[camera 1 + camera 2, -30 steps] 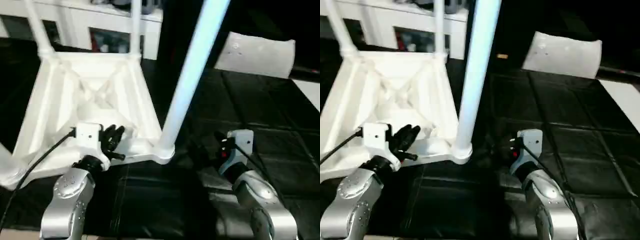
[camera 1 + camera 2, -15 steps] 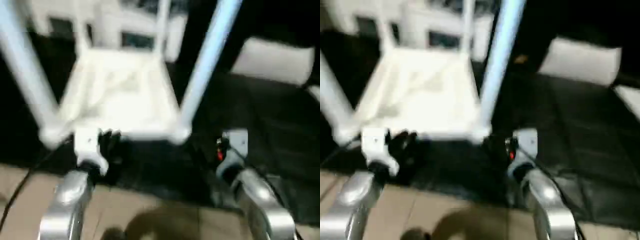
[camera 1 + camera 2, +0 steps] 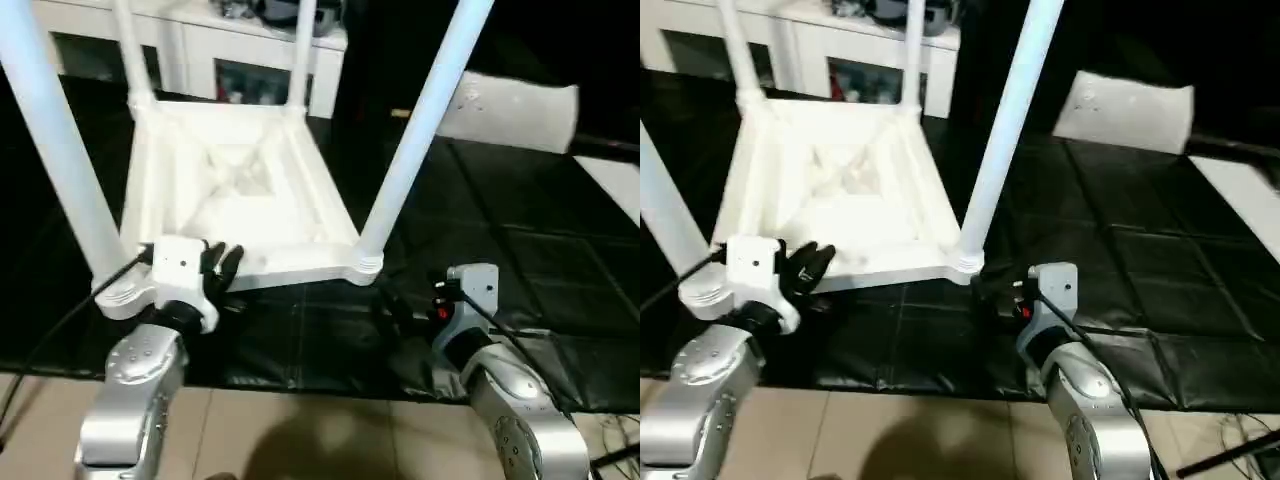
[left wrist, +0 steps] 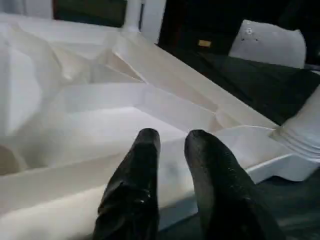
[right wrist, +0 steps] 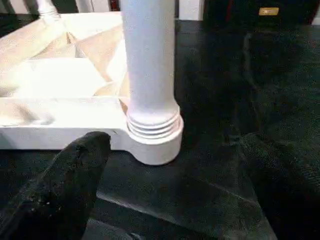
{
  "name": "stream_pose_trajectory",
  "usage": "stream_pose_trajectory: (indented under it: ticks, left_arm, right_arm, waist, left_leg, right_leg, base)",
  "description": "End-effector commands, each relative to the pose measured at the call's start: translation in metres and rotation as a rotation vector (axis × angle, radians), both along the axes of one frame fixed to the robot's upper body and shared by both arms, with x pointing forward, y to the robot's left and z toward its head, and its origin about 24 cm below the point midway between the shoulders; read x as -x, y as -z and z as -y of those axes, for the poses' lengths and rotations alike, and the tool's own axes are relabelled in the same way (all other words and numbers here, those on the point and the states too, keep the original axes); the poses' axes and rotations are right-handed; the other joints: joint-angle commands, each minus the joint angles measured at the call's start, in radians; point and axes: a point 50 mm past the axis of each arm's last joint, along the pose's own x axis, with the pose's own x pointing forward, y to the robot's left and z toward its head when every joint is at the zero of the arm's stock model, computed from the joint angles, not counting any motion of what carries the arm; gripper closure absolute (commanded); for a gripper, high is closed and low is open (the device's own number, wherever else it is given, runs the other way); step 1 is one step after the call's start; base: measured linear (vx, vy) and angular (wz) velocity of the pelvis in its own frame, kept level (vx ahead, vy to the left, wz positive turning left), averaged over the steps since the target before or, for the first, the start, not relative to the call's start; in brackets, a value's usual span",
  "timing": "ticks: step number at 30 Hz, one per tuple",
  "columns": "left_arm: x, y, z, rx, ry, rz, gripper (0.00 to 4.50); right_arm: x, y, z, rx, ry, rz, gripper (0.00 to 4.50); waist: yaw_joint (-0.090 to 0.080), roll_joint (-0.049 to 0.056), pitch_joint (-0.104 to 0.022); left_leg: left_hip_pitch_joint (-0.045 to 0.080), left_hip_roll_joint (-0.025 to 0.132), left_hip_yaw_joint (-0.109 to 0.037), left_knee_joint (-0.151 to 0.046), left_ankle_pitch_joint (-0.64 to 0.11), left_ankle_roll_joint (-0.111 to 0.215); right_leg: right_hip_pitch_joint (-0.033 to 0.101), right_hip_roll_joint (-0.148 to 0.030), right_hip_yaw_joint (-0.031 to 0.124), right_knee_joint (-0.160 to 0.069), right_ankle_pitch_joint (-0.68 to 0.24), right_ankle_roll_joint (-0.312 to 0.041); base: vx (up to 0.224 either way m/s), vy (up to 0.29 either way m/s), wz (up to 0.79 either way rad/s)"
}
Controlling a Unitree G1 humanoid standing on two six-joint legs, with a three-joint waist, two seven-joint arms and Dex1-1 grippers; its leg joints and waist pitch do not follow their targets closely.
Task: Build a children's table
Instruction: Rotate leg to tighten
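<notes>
Lying upside down on the black mat (image 3: 300, 340), the tabletop (image 3: 235, 190) has all four legs (image 3: 425, 125) standing up from its corner sockets. At its near edge sits the left gripper (image 4: 170, 150), fingers (image 4: 135, 185) narrowly apart and hovering over the rim — grasping nothing. Right of the near-right leg, the right gripper (image 5: 165, 175) is spread wide, empty, just short of that socket (image 5: 155, 135). Farther right, a white block (image 3: 515, 110) rests at the back.

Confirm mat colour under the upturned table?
Black mat, with a grid of seams; right eye view shows it best.
</notes>
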Motion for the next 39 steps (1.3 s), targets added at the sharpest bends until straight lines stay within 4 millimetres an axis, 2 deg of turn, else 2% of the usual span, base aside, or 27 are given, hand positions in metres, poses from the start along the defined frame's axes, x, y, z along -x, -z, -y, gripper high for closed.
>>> stream_pose_trajectory:
  ticks: [1, 5, 6, 8, 9, 10, 12, 14, 15, 16, 17, 18, 21, 22, 23, 24, 25, 26, 27, 28, 29, 30, 31, 32, 36, 37, 39]
  left_arm:
    - [0.0, 0.0, 0.006, 0.013, 0.02, -0.007, 3.0]
    - [-0.001, -0.001, 0.011, 0.044, 0.052, 0.004, 2.75]
    - [0.0, -0.002, 0.014, 0.046, 0.106, 0.014, 2.71]
    - [0.0, -0.003, 0.018, 0.04, 0.153, 0.023, 2.52]
    - [-0.003, -0.004, 0.022, 0.012, 0.199, 0.036, 2.37]
    - [-0.007, -0.005, 0.024, -0.019, 0.223, 0.036, 2.35]
    - [-0.015, -0.005, 0.03, -0.062, 0.299, 0.029, 2.19]
    - [-0.022, -0.006, 0.033, -0.089, 0.34, 0.023, 2.05]
    - [-0.024, -0.006, 0.034, -0.092, 0.351, 0.02, 1.89]
    - [-0.03, -0.006, 0.037, -0.102, 0.398, 0.007, 1.84]
    - [-0.033, -0.006, 0.039, -0.116, 0.429, 0.0, 1.75]
    - [-0.036, -0.006, 0.041, -0.129, 0.452, -0.006, 1.75]
    - [-0.049, 0.001, 0.042, -0.217, 0.52, -0.076, 1.55]
    - [-0.053, 0.004, 0.042, -0.238, 0.551, -0.102, 1.55]
    - [-0.058, 0.005, 0.04, -0.242, 0.609, -0.136, 1.55]
    - [-0.058, 0.005, 0.04, -0.242, 0.609, -0.136, 1.55]
    - [-0.066, 0.005, 0.036, -0.279, 0.632, -0.159, 1.55]
    - [-0.066, 0.005, 0.036, -0.279, 0.632, -0.159, 1.55]
    - [-0.07, 0.005, 0.032, -0.298, 0.632, -0.175, 1.55]
    - [-0.073, 0.004, 0.03, -0.309, 0.632, -0.187, 1.82]
    - [-0.075, 0.004, 0.028, -0.314, 0.631, -0.201, 1.82]
    - [-0.077, 0.004, 0.027, -0.317, 0.63, -0.208, 1.82]
    - [-0.084, 0.0, 0.021, -0.334, 0.629, -0.223, 1.91]
    - [-0.086, -0.001, 0.019, -0.333, 0.626, -0.229, 1.97]
    - [-0.091, 0.001, 0.014, -0.334, 0.661, -0.291, 2.3]
    - [-0.092, 0.003, 0.013, -0.341, 0.669, -0.305, 2.34]
    - [-0.096, 0.004, 0.014, -0.331, 0.658, -0.312, 2.53]
  right_arm:
    - [0.0, -0.004, 0.009, 0.02, 0.029, 0.013, 0.0]
    - [0.001, -0.004, 0.01, 0.022, 0.035, 0.01, 0.0]
    - [0.001, -0.004, 0.011, 0.02, 0.03, 0.01, 0.0]
    - [0.0, -0.005, 0.012, 0.017, 0.024, 0.008, 0.0]
    - [0.0, -0.005, 0.015, 0.014, 0.011, -0.002, 0.0]
    - [-0.001, -0.005, 0.018, 0.031, 0.013, 0.001, 0.0]
    - [-0.003, -0.006, 0.025, 0.05, 0.023, 0.001, 0.0]
    - [-0.004, -0.007, 0.031, 0.067, 0.029, 0.012, 0.0]
    - [-0.005, -0.008, 0.032, 0.067, 0.03, 0.013, 0.0]
    - [-0.005, -0.011, 0.036, 0.066, 0.03, 0.016, 0.0]
    - [-0.005, -0.012, 0.038, 0.069, 0.023, 0.017, 0.0]
    - [-0.005, -0.013, 0.039, 0.072, 0.017, 0.018, 0.0]
    - [-0.003, -0.019, 0.041, 0.123, -0.074, 0.044, 0.0]
    - [-0.001, -0.022, 0.04, 0.13, -0.11, 0.059, 0.0]
    - [0.0, -0.026, 0.04, 0.131, -0.15, 0.078, 0.0]
    - [0.0, -0.026, 0.04, 0.131, -0.15, 0.078, 0.0]
    - [0.0, -0.027, 0.042, 0.147, -0.167, 0.079, 0.0]
    - [0.0, -0.027, 0.042, 0.147, -0.167, 0.079, 0.0]
    - [0.001, -0.028, 0.042, 0.15, -0.187, 0.083, 0.0]
    - [0.001, -0.028, 0.041, 0.151, -0.203, 0.086, 0.0]
    - [0.002, -0.028, 0.041, 0.15, -0.217, 0.086, 0.0]
    - [0.002, -0.028, 0.041, 0.15, -0.223, 0.086, 0.0]
    - [0.003, -0.028, 0.039, 0.155, -0.262, 0.088, 0.0]
    - [0.004, -0.027, 0.038, 0.158, -0.271, 0.086, 0.0]
    - [0.005, -0.025, 0.04, 0.166, -0.3, 0.081, 0.0]
    - [0.005, -0.025, 0.041, 0.17, -0.301, 0.08, 0.0]
    - [0.005, -0.025, 0.043, 0.172, -0.301, 0.081, 0.0]
  waist:
    - [-0.004, 0.024, -0.043]
    - [0.003, 0.015, -0.048]
    - [0.005, 0.006, -0.046]
    - [0.012, 0.011, -0.044]
    - [0.011, 0.006, -0.043]
    - [0.013, 0.015, -0.044]
    - [0.014, 0.022, -0.043]
    - [0.013, 0.026, -0.042]
    - [0.009, 0.02, -0.042]
    - [0.008, 0.03, -0.043]
    - [0.008, 0.039, -0.046]
    - [0.006, 0.034, -0.045]
    - [0.008, 0.035, -0.05]
    - [0.01, 0.041, -0.057]
    - [0.013, 0.044, -0.054]
    - [0.013, 0.044, -0.054]
    - [0.016, 0.054, -0.054]
    - [0.013, 0.051, -0.053]
    - [0.018, 0.061, -0.053]
    - [0.017, 0.057, -0.053]
    - [0.019, 0.068, -0.052]
    - [0.019, 0.068, -0.052]
    - [0.019, 0.079, -0.051]
    - [0.018, 0.074, -0.051]
    - [0.022, 0.076, -0.051]
    - [0.023, 0.086, -0.051]
    - [0.026, 0.087, -0.053]
  left_leg:
    - [0.022, 0.11, -0.064, -0.132, -0.318, -0.155]
    - [0.012, 0.112, -0.052, -0.124, -0.205, -0.084]
    - [0.014, 0.113, -0.045, -0.124, -0.201, -0.06]
    - [0.014, 0.116, -0.044, -0.127, -0.19, -0.035]
    - [0.013, 0.117, -0.043, -0.129, -0.189, -0.032]
    - [0.017, 0.118, -0.044, -0.129, -0.192, -0.039]
    - [0.024, 0.117, -0.041, -0.13, -0.211, -0.062]
    - [0.026, 0.116, -0.042, -0.133, -0.247, -0.091]
    - [0.018, 0.116, -0.044, -0.134, -0.249, -0.098]
    - [0.024, 0.114, -0.041, -0.132, -0.258, -0.103]
    - [0.024, 0.114, -0.043, -0.13, -0.249, -0.106]
    - [0.022, 0.114, -0.042, -0.131, -0.243, -0.103]
    - [0.016, 0.109, -0.035, -0.122, -0.162, -0.055]
    - [0.017, 0.108, -0.034, -0.114, -0.122, -0.035]
    - [0.015, 0.106, -0.03, -0.111, -0.091, -0.01]
    - [0.015, 0.106, -0.03, -0.111, -0.091, -0.01]
    - [0.014, 0.111, -0.032, -0.111, -0.082, 0.011]
    - [0.015, 0.112, -0.03, -0.111, -0.093, 0.014]
    - [0.017, 0.113, -0.032, -0.111, -0.113, 0.013]
    - [0.018, 0.114, -0.031, -0.111, -0.129, 0.011]
    - [0.018, 0.116, -0.035, -0.114, -0.137, 0.007]
    - [0.018, 0.116, -0.035, -0.114, -0.137, 0.007]
    - [0.022, 0.115, -0.034, -0.116, -0.172, -0.006]
    - [0.022, 0.114, -0.033, -0.116, -0.185, -0.01]
    - [0.02, 0.115, -0.034, -0.116, -0.184, -0.011]
    - [0.018, 0.114, -0.033, -0.115, -0.162, -0.001]
    - [0.017, 0.113, -0.032, -0.113, -0.156, 0.009]
  right_leg:
    - [-0.012, -0.066, 0.042, -0.052, -0.078, -0.113]
    - [-0.006, -0.071, 0.048, -0.048, 0.007, -0.151]
    - [-0.007, -0.071, 0.049, -0.053, -0.006, -0.166]
    - [-0.006, -0.071, 0.051, -0.055, -0.043, -0.181]
    - [-0.006, -0.068, 0.05, -0.056, -0.054, -0.179]
    - [-0.008, -0.063, 0.049, -0.053, -0.067, -0.176]
    - [-0.016, -0.056, 0.049, -0.055, -0.091, -0.165]
    - [-0.017, -0.053, 0.048, -0.056, -0.124, -0.159]
    - [-0.012, -0.055, 0.048, -0.055, -0.122, -0.162]
    - [-0.019, -0.052, 0.049, -0.059, -0.128, -0.164]
    - [-0.017, -0.054, 0.05, -0.052, -0.106, -0.17]
    - [-0.016, -0.052, 0.049, -0.055, -0.097, -0.171]
    - [-0.006, -0.053, 0.051, -0.05, -0.004, -0.2]
    - [-0.001, -0.056, 0.053, -0.042, 0.035, -0.211]
    - [-0.004, -0.057, 0.054, -0.043, 0.071, -0.225]
    - [-0.004, -0.057, 0.054, -0.043, 0.071, -0.225]
    - [0.0, -0.062, 0.051, -0.038, 0.078, -0.257]
    - [-0.003, -0.06, 0.051, -0.041, 0.062, -0.264]
    - [-0.002, -0.063, 0.05, -0.04, 0.032, -0.28]
    - [-0.002, -0.062, 0.05, -0.042, 0.009, -0.287]
    - [-0.002, -0.063, 0.049, -0.04, 0.001, -0.295]
    - [-0.002, -0.063, 0.049, -0.04, 0.001, -0.295]
    - [-0.006, -0.06, 0.048, -0.044, -0.026, -0.298]
    - [-0.006, -0.058, 0.048, -0.046, -0.035, -0.297]
    - [-0.003, -0.064, 0.049, -0.044, -0.028, -0.309]
    - [-0.002, -0.064, 0.049, -0.042, 0.001, -0.317]
    - [0.0, -0.067, 0.049, -0.042, 0.006, -0.325]
  base:
    - [0.0, 0.0, 0.0]
    - [0.007, -0.044, -0.02]
    - [0.005, -0.058, 0.0]
    - [0.007, -0.057, 0.0]
    - [0.0, 0.0, 0.0]
    - [0.0, 0.0, 0.0]
    - [0.0, 0.0, 0.0]
    - [0.0, 0.0, 0.0]
    - [0.0, 0.0, 0.0]
    - [0.0, 0.0, 0.0]
    - [0.0, 0.0, 0.0]
    - [0.0, 0.0, 0.0]
    - [0.0, 0.0, 0.0]
    - [0.0, 0.0, 0.0]
    - [0.0, 0.0, 0.0]
    - [0.0, 0.0, 0.0]
    - [0.0, 0.0, 0.0]
    - [0.0, 0.0, 0.0]
    - [0.0, 0.0, 0.0]
    - [0.0, 0.0, 0.0]
    - [0.0, 0.0, 0.0]
    - [0.0, 0.0, 0.0]
    - [0.0, 0.0, 0.0]
    - [0.0, 0.0, 0.0]
    - [0.0, 0.0, 0.0]
    - [0.0, 0.0, 0.0]
    - [0.0, 0.0, 0.0]
